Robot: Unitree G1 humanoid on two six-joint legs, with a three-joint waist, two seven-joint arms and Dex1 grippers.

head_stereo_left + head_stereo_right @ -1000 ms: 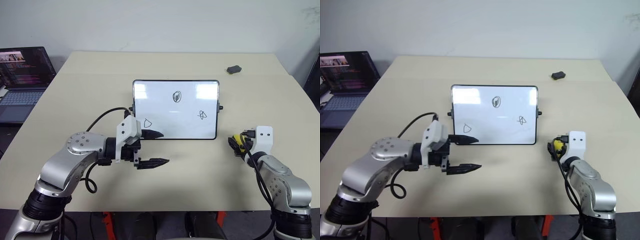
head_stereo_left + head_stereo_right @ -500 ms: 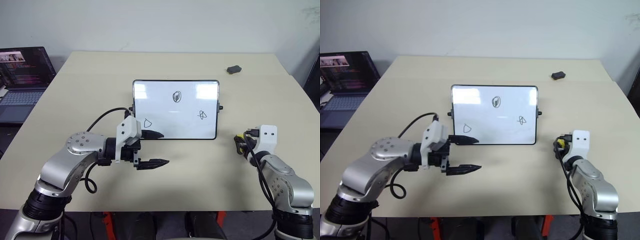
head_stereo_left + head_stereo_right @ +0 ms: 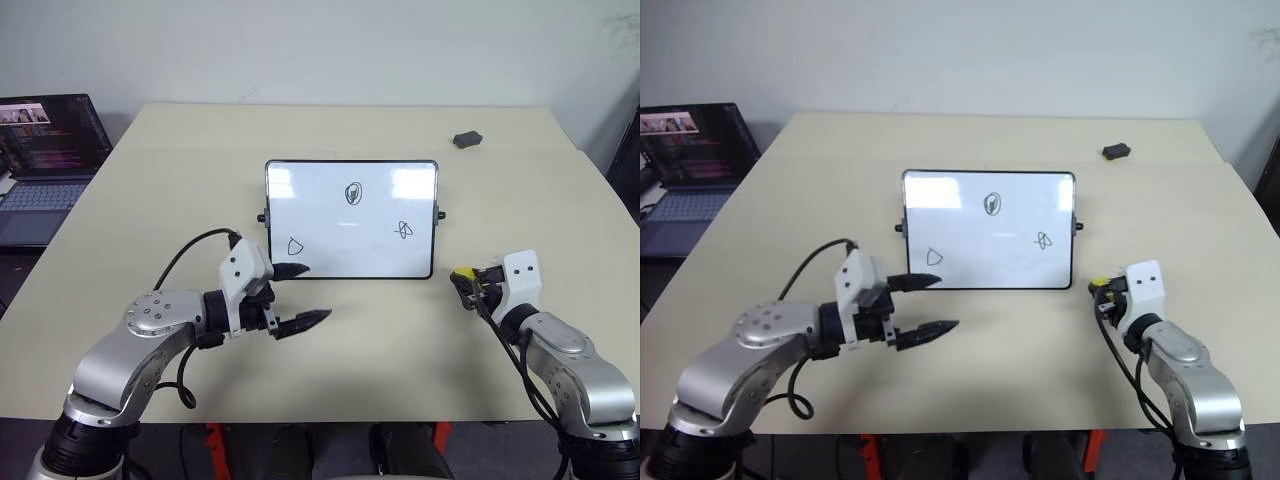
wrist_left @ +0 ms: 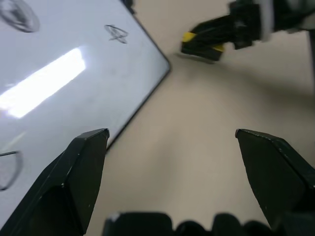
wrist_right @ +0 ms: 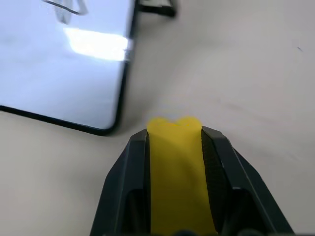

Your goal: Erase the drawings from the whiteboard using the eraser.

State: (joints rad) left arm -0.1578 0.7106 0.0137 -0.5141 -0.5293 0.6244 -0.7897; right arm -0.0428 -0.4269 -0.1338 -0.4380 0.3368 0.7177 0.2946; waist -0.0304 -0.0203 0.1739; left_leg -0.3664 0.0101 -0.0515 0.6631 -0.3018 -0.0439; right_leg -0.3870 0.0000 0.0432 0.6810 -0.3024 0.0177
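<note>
The eraser (image 5: 177, 172), a yellow block, is held clamped between the two black fingers of the right gripper (image 3: 466, 281), just off the lower right corner of the whiteboard (image 3: 350, 219) and low over the tabletop (image 3: 400, 130). The whiteboard is propped at a slant in the middle of the tabletop, and all three drawings are left on it: a scribbled oval (image 3: 352, 192) near the top centre, a looped squiggle (image 3: 403, 230) to the right and a small triangle (image 3: 295, 246) at the lower left. The left gripper (image 3: 303, 295) is spread wide with nothing in it, one fingertip lying just in front of the board's lower left edge near the triangle. Several risks are judged from this. Only the end of the eraser is seen past the fingertips, so a wipe could be made with the fingers scraping the board rather than the block. The board appears to be held on a stand by knobs at its two sides, so it could be pushed back or tipped if pressed without being steadied. It is not clear which face of the eraser is the wiping one, and a wrong face could smear the marks.
</note>
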